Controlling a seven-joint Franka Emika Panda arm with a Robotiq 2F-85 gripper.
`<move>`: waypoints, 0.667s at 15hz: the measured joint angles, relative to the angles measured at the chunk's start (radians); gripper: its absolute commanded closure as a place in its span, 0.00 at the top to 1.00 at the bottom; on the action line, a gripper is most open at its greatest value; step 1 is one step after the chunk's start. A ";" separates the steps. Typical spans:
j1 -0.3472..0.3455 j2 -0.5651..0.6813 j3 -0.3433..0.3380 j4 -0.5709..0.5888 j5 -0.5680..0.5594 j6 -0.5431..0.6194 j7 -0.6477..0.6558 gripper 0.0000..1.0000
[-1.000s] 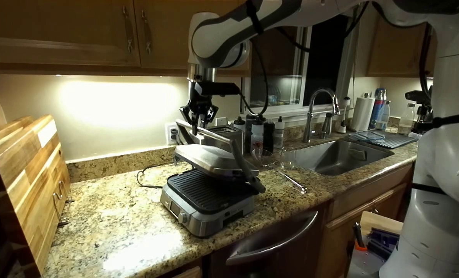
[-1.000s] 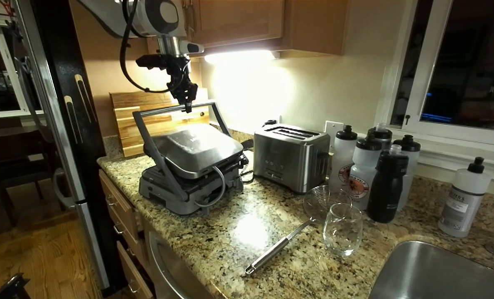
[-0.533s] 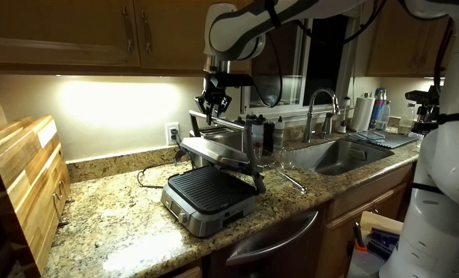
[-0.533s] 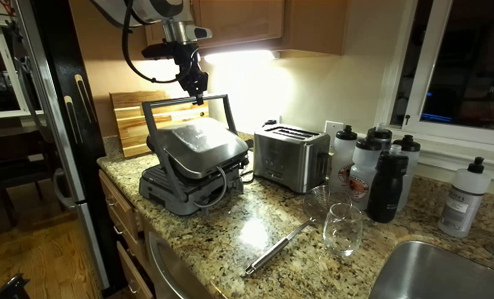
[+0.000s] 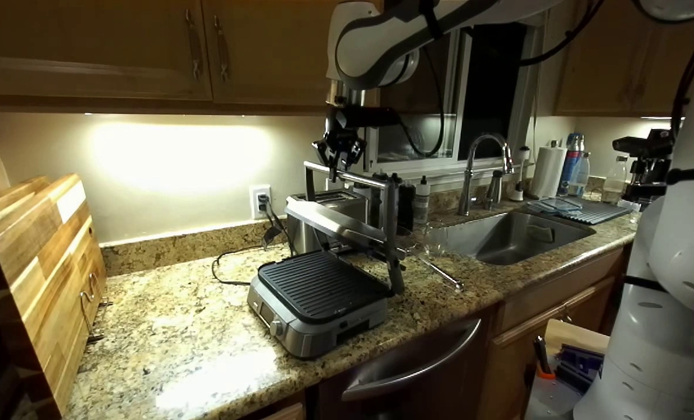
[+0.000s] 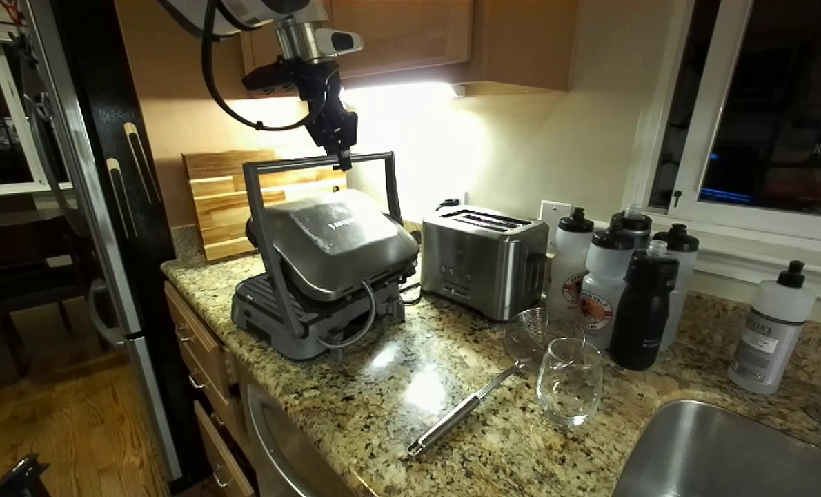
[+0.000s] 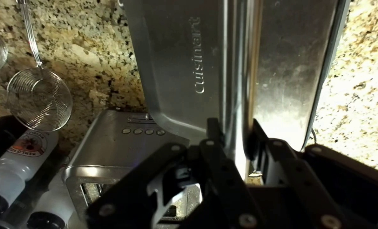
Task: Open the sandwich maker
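Lid (image 6: 345, 238) of sandwich maker (image 5: 323, 289) has been swung higher over the last second by the handle (image 7: 236, 79), clamped in the claw (image 7: 234, 132); opening judged well underway, unfinished.

Wrist view: we see the sandwich maker (image 7: 173, 79) and its handle (image 7: 236, 63) cut off at the top, the blurred tool (image 7: 235, 135) at the bottom | in an exterior view: the lid (image 5: 336, 223) hides part of the toaster (image 5: 356, 205) | in an exterior view: sink (image 6: 728, 455) cut off at bottom and right, fine print on nearby bottle (image 6: 766, 352) too small
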State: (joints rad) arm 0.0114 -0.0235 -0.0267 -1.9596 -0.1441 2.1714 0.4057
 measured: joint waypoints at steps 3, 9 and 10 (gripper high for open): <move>-0.011 -0.015 0.000 -0.016 -0.002 0.005 0.005 0.13; -0.012 -0.012 0.010 -0.017 -0.001 0.011 -0.009 0.24; -0.012 -0.012 0.010 -0.017 -0.001 0.011 -0.009 0.24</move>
State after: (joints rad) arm -0.0008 -0.0351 -0.0164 -1.9765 -0.1449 2.1827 0.3968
